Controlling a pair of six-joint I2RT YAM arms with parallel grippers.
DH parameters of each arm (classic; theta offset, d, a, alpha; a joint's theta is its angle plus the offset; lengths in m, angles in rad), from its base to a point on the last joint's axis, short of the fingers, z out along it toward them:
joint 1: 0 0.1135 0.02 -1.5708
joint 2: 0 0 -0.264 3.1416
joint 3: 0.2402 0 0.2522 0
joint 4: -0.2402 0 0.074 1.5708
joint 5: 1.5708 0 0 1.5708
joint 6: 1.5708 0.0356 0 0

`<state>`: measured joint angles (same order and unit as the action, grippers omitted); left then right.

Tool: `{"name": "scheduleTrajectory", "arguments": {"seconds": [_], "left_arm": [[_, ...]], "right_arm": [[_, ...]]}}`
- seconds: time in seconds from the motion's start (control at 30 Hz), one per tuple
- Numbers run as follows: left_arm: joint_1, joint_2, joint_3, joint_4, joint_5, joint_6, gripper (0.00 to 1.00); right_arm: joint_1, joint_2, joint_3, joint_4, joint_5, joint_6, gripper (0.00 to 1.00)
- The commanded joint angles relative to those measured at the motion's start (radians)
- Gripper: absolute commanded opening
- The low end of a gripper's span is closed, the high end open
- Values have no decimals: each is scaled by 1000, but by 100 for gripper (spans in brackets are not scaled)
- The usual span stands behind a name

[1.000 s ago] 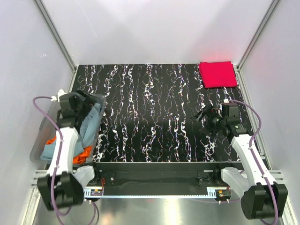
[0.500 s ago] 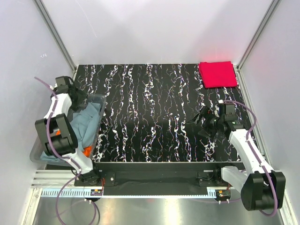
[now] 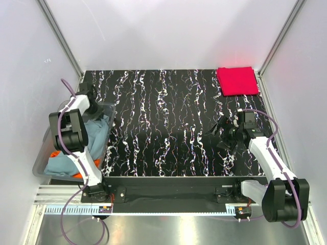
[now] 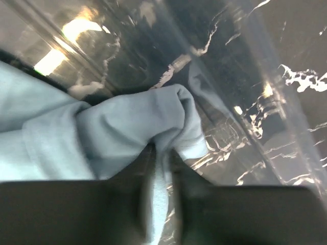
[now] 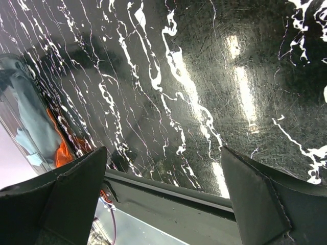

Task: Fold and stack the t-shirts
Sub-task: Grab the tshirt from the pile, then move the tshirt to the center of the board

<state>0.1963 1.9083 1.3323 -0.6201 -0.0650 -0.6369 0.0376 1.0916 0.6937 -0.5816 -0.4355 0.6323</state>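
surface: black, white-veined table (image 3: 168,122), boxed by white walls (image 3: 168,30) on three sides.
blue shirt (image 3: 61,163): crumpled in the clear bin, filling most of it.
orange shirt (image 3: 54,152): under the blue shirt, only scraps showing toward the bin's near end.
red shirt (image 3: 237,81): folded flat in the far right corner, close to the back and right edges, well apart from the others.
left gripper (image 3: 94,108): down in the bin's far end, clamped on a fold of the blue shirt.
bin (image 3: 40,166): at the table's left edge, near the left wall; tight quarters for the arm there.
right gripper (image 3: 225,133): over the right part of the table, fingers wide apart, holding nothing.
open room: a wide stretch of table lies between the bin and the right gripper.
left wrist view: shows the pinch close up, cloth bunched between two dark fingers (image 4: 122,204), bin wall just beyond; from the top view the arm hides this.
right wrist view: looks across the table to the bin, blue and orange showing through its wall.
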Motion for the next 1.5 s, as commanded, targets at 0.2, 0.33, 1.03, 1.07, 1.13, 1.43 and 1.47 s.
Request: {"name": "scheduleTrajectory", "arguments": {"seconds": [0.2,0.33,1.03,1.07,1.13,1.43,1.47], "left_arm": [[2,-383,197,-222,-164,-40,0],[2,-492,362,-218,-35,-58,0],[-386,-481,834,284,711,-469,0],[-470,-561,724,283,700,-448,7],[-558,-667,370,283,593,-368,28],[-567,-1224,-462,5,292,-221,99],[-572,-1229,-488,11,298,-221,99]], "right_arm": [[-7,39,87,5,-45,4,100],[-7,59,98,3,-81,-29,100],[-7,-53,93,-14,-128,-22,100],[-7,-61,86,-24,-126,-25,100],[-7,-81,87,-49,-117,-45,100],[4,-101,66,-146,-102,-152,97],[7,-93,53,-146,-98,-145,95]]}}
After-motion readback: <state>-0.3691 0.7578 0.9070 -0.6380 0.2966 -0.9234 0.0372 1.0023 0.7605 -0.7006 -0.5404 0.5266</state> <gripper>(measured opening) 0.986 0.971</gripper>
